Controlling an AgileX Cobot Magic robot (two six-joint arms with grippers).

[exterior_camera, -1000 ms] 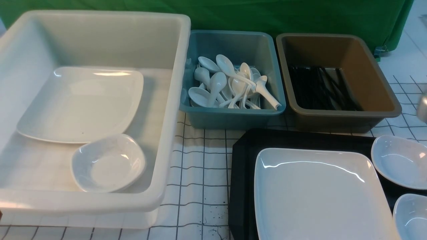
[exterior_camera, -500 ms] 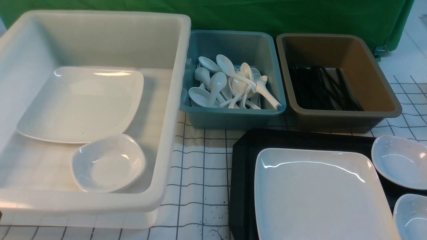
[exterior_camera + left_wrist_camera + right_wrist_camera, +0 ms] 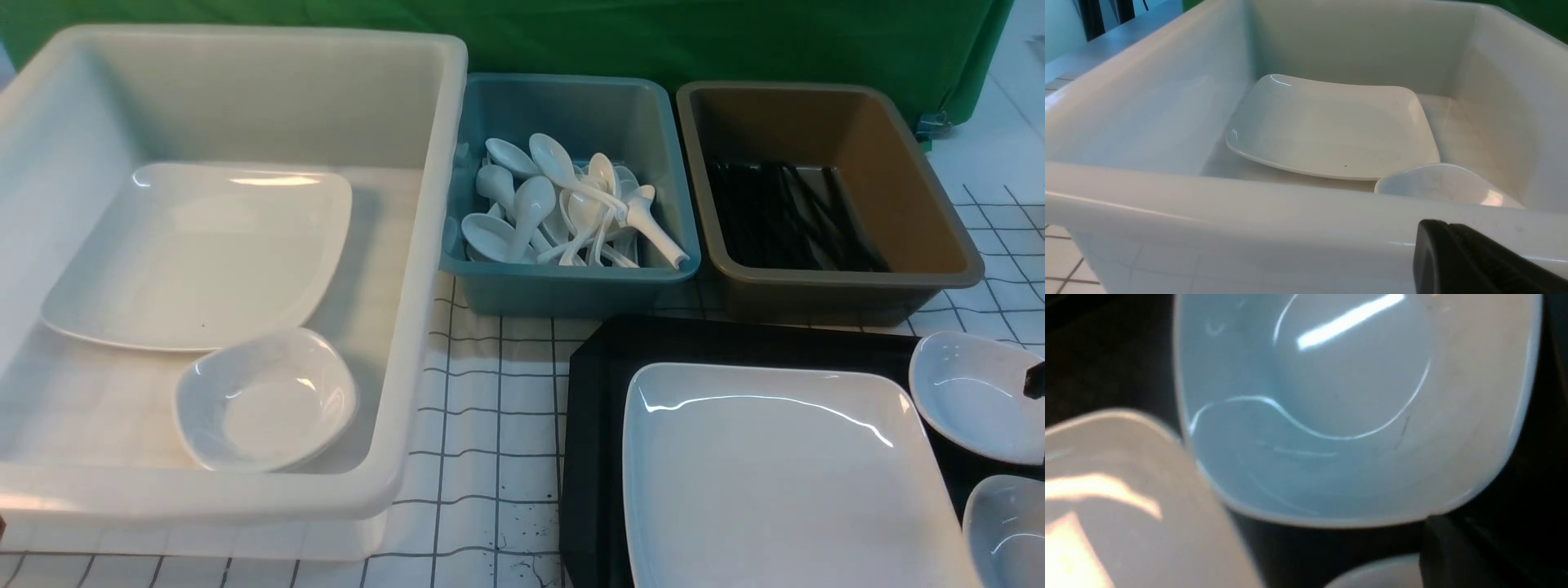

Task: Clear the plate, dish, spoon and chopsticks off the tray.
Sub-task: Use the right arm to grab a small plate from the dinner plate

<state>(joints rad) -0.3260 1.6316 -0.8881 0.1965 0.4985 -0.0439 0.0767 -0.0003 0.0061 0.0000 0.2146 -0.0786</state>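
The large white plate point(image 3: 775, 474) lies on the black tray point(image 3: 604, 392) at the front right. Two small white dishes sit on the tray to its right, one farther point(image 3: 967, 396) and one nearer point(image 3: 1008, 527). My right gripper point(image 3: 1035, 380) shows as a dark tip at the right edge over the farther dish point(image 3: 1331, 396). It point(image 3: 1437, 543) is shut and empty, close above that dish's rim, with the plate's corner point(image 3: 1126, 498) beside it. My left gripper point(image 3: 1437, 228) is shut and empty outside the white tub's near wall. No spoon or chopsticks show on the visible part of the tray.
A big white tub point(image 3: 424, 245) at the left holds another white plate point(image 3: 196, 253) and a small dish point(image 3: 265, 400). Behind the tray, a blue bin point(image 3: 571, 286) holds several white spoons. A brown tub point(image 3: 849, 282) beside it holds black chopsticks. A checked cloth covers the table.
A grey part of the right arm left the right edge of the front view. The right gripper's dark tip has now come in lower, over the farther dish.
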